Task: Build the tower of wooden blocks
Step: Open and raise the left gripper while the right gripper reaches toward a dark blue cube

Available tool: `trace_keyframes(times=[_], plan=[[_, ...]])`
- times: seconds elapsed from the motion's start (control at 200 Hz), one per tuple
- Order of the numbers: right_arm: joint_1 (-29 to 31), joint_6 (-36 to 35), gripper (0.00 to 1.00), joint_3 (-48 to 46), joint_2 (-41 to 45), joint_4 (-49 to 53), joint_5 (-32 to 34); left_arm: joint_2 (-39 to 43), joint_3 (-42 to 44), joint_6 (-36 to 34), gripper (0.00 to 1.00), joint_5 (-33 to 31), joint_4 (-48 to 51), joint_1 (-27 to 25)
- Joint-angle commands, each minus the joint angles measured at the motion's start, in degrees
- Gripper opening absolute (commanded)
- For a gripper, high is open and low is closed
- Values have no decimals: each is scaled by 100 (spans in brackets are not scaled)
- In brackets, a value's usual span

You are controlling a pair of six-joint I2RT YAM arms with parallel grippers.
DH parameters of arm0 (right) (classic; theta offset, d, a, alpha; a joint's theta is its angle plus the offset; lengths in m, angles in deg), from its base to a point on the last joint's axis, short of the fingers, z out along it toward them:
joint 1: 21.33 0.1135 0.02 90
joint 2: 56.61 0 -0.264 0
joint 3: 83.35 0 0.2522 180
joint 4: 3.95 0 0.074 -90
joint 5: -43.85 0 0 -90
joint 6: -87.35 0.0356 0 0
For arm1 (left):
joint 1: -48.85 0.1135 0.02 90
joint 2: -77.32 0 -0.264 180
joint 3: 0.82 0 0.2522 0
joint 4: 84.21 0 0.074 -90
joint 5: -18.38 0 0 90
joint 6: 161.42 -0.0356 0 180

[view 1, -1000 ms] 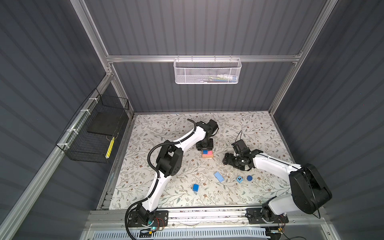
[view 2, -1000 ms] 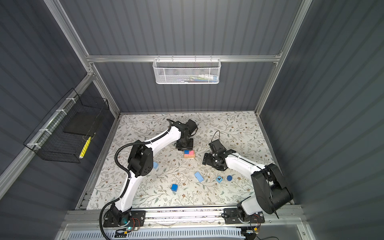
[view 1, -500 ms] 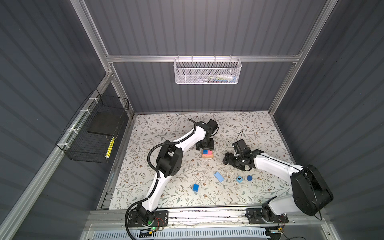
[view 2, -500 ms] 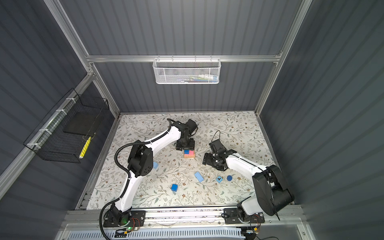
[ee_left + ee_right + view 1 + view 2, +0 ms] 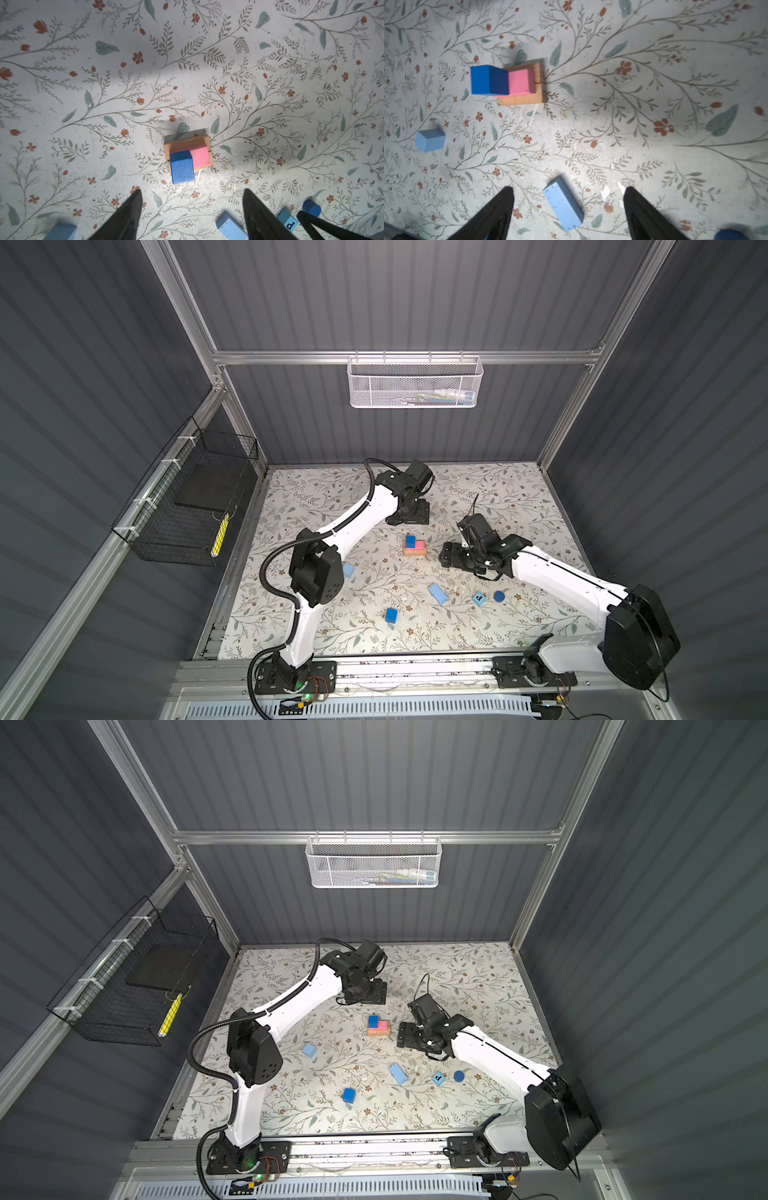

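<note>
Floral table (image 5: 498, 497) is carrying the wood block tower (image 5: 414, 546), dark blue cube (image 5: 181, 166) sitting on pink bar (image 5: 200, 155), while left pincer (image 5: 192, 191) and right pincer (image 5: 568, 188) are hanging wide open, empty.

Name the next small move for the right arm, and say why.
Probably move the right gripper left and toward the front, past the light blue bar, toward the loose dark blue cube. Its jaws stand open and empty, that cube lies free on the table, and the other dark blue cube already sits on the pink bar.

I log: tan bars (image 5: 522, 99) flat on desk (image 5: 83, 62), pink bar (image 5: 521, 82) atop them, dark blue cube (image 5: 489, 80) on its end.
</note>
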Motion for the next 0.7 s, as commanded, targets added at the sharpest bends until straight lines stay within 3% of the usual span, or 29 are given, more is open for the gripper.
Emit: trace_keyframes(times=[0.0, 0.345, 0.69], plan=[[456, 332, 84, 257, -110, 466, 267, 515, 367, -202, 76, -242, -1, -37], [1979, 1628, 83, 1188, -1151, 746, 512, 2301, 1871, -358, 76, -1012, -617, -27], [2746, 2636, 81, 2220, -2369, 912, 251, 3801, 3171, -411, 79, -1553, -1123, -19]])
